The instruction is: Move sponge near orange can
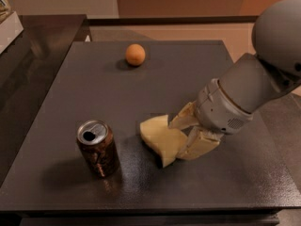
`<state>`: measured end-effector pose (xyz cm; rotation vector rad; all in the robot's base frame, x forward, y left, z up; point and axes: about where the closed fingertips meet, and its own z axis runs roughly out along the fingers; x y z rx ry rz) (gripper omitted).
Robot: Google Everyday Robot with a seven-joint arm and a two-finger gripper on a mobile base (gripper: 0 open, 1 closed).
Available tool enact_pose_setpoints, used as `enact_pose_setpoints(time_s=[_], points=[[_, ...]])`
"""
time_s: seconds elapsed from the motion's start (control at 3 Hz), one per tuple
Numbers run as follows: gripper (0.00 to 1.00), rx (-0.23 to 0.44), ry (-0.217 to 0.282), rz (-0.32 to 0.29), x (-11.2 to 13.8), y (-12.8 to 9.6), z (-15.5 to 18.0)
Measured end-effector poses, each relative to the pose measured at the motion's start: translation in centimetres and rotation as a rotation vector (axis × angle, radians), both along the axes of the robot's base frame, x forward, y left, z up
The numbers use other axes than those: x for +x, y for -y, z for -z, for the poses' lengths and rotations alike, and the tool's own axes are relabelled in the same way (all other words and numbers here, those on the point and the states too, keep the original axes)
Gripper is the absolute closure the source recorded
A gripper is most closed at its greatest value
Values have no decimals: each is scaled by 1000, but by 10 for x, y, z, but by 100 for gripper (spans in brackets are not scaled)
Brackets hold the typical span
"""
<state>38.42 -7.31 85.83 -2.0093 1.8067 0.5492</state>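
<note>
The pale yellow sponge [160, 139] lies on the dark table [141, 88], front centre. My gripper [181, 138] comes in from the right, its two pale fingers [197, 146] closed on the sponge's right side. The brownish-orange can [98, 148] stands upright to the left of the sponge, with a short gap between them. Its silver top with the tab hole faces up.
A round orange fruit [135, 54] sits at the back of the table. My grey arm [254, 84] reaches in from the upper right. A dark counter [28, 55] runs along the left side. The table's front edge lies just below the can.
</note>
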Motion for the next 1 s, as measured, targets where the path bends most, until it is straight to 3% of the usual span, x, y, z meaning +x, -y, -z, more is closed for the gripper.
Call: enact_pose_setpoints(time_s=[0.33, 1.0], points=[[82, 14, -9, -29, -17, -7, 10], [35, 43, -34, -75, -31, -21, 21]])
